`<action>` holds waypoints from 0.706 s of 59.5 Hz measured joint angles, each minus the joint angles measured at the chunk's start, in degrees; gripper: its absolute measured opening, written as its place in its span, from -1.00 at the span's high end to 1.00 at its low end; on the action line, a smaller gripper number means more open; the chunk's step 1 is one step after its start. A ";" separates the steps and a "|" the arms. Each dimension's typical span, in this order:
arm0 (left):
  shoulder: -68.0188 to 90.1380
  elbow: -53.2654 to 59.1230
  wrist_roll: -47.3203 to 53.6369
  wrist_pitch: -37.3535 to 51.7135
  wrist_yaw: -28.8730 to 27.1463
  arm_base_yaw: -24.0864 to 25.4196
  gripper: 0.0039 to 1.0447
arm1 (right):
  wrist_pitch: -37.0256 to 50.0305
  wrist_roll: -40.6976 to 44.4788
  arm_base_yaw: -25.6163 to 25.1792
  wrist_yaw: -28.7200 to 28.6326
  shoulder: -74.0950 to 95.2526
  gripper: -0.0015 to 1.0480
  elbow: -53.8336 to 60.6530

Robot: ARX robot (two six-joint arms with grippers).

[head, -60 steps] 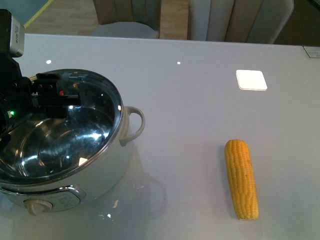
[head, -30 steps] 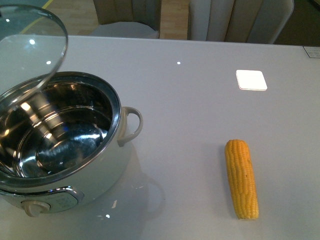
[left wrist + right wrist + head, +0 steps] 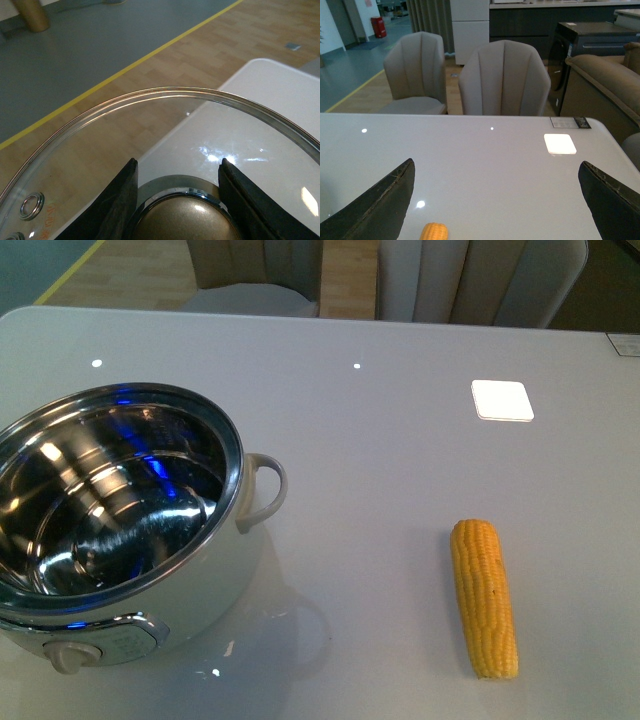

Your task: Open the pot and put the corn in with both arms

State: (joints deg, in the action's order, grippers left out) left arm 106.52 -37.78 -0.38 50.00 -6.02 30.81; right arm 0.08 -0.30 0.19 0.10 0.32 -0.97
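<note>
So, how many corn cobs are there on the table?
1. The corn lies on the table, to the right of the pot and apart from it. The pot's bowl shows none inside.

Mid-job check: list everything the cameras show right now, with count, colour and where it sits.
pot: one, white outside, shiny steel inside, uncovered and empty, on the table's near left in the front view.
corn: one, yellow, lying on the table right of the pot, apart from it.
lid: one, clear glass, with a bronze knob, held off the pot.
table: one, glossy white, under the pot and corn.
chairs: two, beige, beyond the table's far edge.
sofa: one, brown, beside the chairs.
left gripper: black, clamped on the knob.
right gripper: black, open, empty, over the table.
</note>
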 joint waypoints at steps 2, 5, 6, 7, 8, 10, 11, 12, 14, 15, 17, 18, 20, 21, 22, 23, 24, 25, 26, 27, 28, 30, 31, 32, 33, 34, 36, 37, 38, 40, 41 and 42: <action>1.38 -0.26 0.20 0.52 -0.04 1.44 0.20 | 0.00 0.00 0.00 0.00 0.00 -0.83 0.00; 3.85 -0.44 0.63 1.95 0.00 3.45 0.20 | 0.00 0.00 0.00 0.00 0.00 -0.83 0.00; 5.35 -0.55 0.74 2.80 0.09 4.26 0.20 | 0.00 -0.02 0.00 0.00 0.00 -0.83 0.00; 6.43 -0.59 0.85 3.37 0.15 4.74 0.20 | 0.00 0.00 0.00 0.00 0.00 -0.83 0.00; 8.07 -0.68 1.03 4.24 0.31 5.29 0.20 | 0.00 0.00 0.00 0.00 0.00 -0.83 0.00; 10.34 -0.90 1.11 5.25 0.68 5.73 0.20 | 0.00 -0.02 0.00 0.00 0.00 -0.83 0.00; 12.09 -1.11 1.27 5.97 1.09 5.86 0.20 | 0.00 0.00 0.00 0.00 0.00 -0.83 0.00; 13.29 -1.29 1.36 6.54 1.46 5.88 0.20 | 0.00 0.00 0.00 0.00 0.00 -0.83 0.00; 15.04 -1.57 1.49 7.34 1.97 5.88 0.20 | 0.00 0.00 0.00 0.00 0.00 -0.83 0.00; 16.26 -1.81 1.53 7.91 2.32 5.84 0.20 | 0.00 0.00 0.00 0.00 0.00 -0.83 0.00; 17.92 -2.19 1.66 8.66 3.04 5.70 0.20 | 0.00 0.00 0.00 0.00 0.00 -0.83 0.00; 18.49 -2.34 1.68 8.87 3.19 5.66 0.20 | 0.00 0.00 0.00 0.00 0.00 -0.83 0.00; 20.20 -2.89 1.66 9.53 3.39 5.40 0.20 | 0.00 0.00 0.00 0.00 0.00 -0.83 0.00; 21.29 -3.32 1.68 9.99 3.48 5.22 0.20 | 0.00 0.00 0.00 0.00 0.00 -0.83 0.00; 21.81 -3.54 1.68 10.23 3.50 5.14 0.20 | 0.00 0.00 0.00 0.00 0.00 -0.83 0.00; 22.84 -3.98 1.68 10.80 3.50 4.94 0.20 | 0.00 -0.02 0.00 0.00 0.00 -0.83 0.00; 23.39 -4.22 1.68 11.10 3.52 4.83 0.20 | 0.00 0.00 0.00 0.00 0.00 -0.83 0.00; 24.44 -4.72 1.66 11.54 3.54 4.63 0.20 | 0.00 0.00 0.00 0.00 0.00 -0.83 0.00; 24.96 -4.96 1.66 12.00 3.58 4.52 0.20 | 0.00 0.00 0.00 0.00 0.00 -0.83 0.00; 25.99 -5.53 1.66 12.59 3.65 4.33 0.20 | 0.00 0.00 0.00 0.00 0.00 -0.83 0.00; 26.93 -6.16 1.64 12.96 3.69 4.11 0.20 | 0.00 -0.02 0.00 0.00 0.00 -0.83 0.00; 28.26 -7.15 1.64 13.22 3.74 3.80 0.20 | 0.00 0.00 0.00 0.00 0.00 -0.83 0.00; 29.11 -7.82 1.64 13.42 3.74 3.65 0.20 | 0.00 -0.02 0.00 0.00 0.00 -0.83 0.00; 29.97 -8.46 1.64 13.64 3.72 3.43 0.20 | 0.00 0.00 0.00 0.00 0.00 -0.83 0.00; 31.12 -9.44 1.64 13.66 3.72 3.21 0.20 | 0.00 0.00 0.00 0.00 0.00 -0.83 0.00; 31.89 -10.10 1.64 13.70 3.74 3.06 0.20 | 0.00 0.00 0.00 0.00 0.00 -0.83 0.00; 33.44 -11.28 1.66 13.99 3.80 2.75 0.20 | 0.00 0.00 0.00 0.00 0.00 -0.83 0.00; 34.12 -11.87 1.66 14.05 3.89 2.60 0.20 | 0.00 0.00 0.00 0.00 0.00 -0.83 0.00; 34.80 -12.37 1.66 14.27 4.04 2.49 0.20 | 0.00 0.00 0.00 0.00 0.00 -0.83 0.00; 35.71 -13.03 1.66 14.49 4.37 2.29 0.20 | 0.00 0.00 0.00 0.00 0.00 -0.83 0.00; 36.00 -13.25 1.66 14.49 4.42 2.25 0.20 | 0.00 0.00 0.00 0.00 0.00 -0.83 0.00; 36.48 -13.64 1.66 14.49 4.55 2.14 0.20 | 0.00 0.00 0.00 0.00 0.00 -0.83 0.00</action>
State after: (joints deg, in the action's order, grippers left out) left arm 143.00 -51.42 1.28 64.49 -1.48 32.95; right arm 0.08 -0.30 0.19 0.10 0.32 -0.97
